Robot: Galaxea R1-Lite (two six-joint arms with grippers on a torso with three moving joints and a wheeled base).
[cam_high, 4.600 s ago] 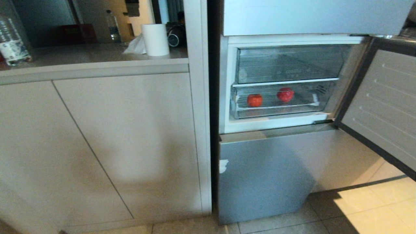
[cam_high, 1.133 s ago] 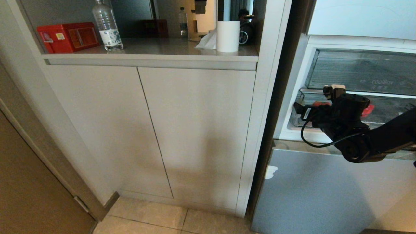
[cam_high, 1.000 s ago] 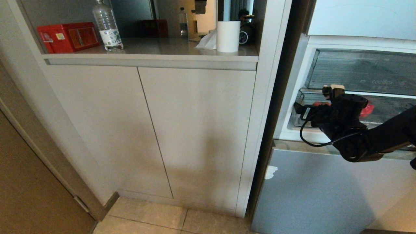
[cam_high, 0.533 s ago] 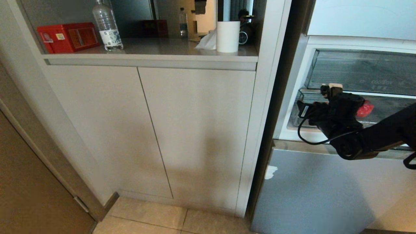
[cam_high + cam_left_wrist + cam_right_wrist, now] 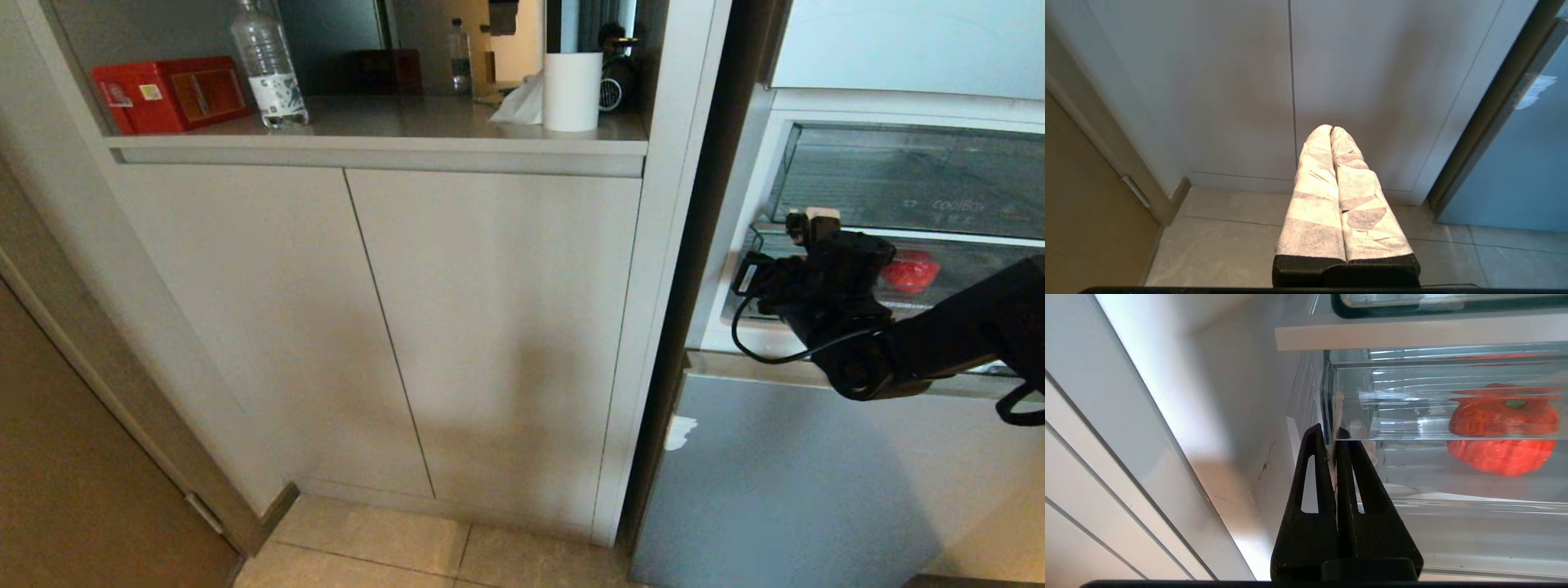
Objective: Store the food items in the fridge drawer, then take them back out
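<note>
Right wrist view: the right gripper (image 5: 1334, 435) is pressed together at the fridge drawer's (image 5: 1412, 433) left front corner, the red fruit (image 5: 1502, 428) inside, so a straight, level pull is advised

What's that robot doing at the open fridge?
Its right gripper has shut on the left front edge of the clear fridge drawer, seemingly to pull it. Two red food items lie in the drawer. Its left gripper hangs shut and idle by the cabinet doors.
</note>
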